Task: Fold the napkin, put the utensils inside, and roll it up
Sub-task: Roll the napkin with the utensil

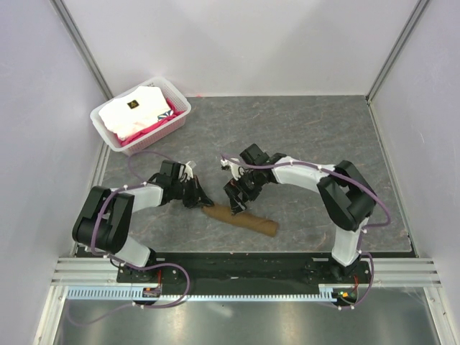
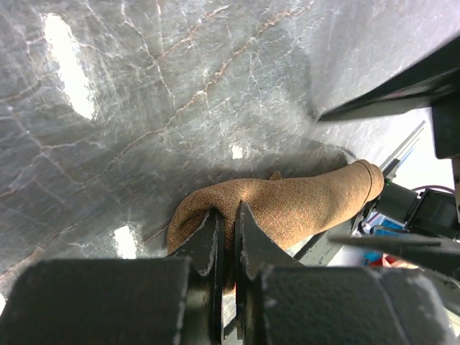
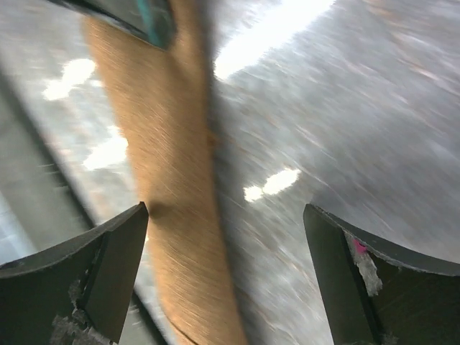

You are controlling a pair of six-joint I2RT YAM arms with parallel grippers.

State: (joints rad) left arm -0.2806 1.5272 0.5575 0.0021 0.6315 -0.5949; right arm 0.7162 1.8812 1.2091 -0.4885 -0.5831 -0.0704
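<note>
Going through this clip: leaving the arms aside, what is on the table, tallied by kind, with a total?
Brown rolled napkin: 1
Basket: 1
Folded cloths in the basket: 2 that show, a white cloth and a pink cloth
Utensils: 0 in view
Total: 4

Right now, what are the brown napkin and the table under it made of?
The napkin looks like soft woven cloth, matte brown: a fine weave shows and it bends into a roll. The table looks like grey stone or a stone-print sheet, smooth and glossy: pale veins and bright light spots show.
</note>
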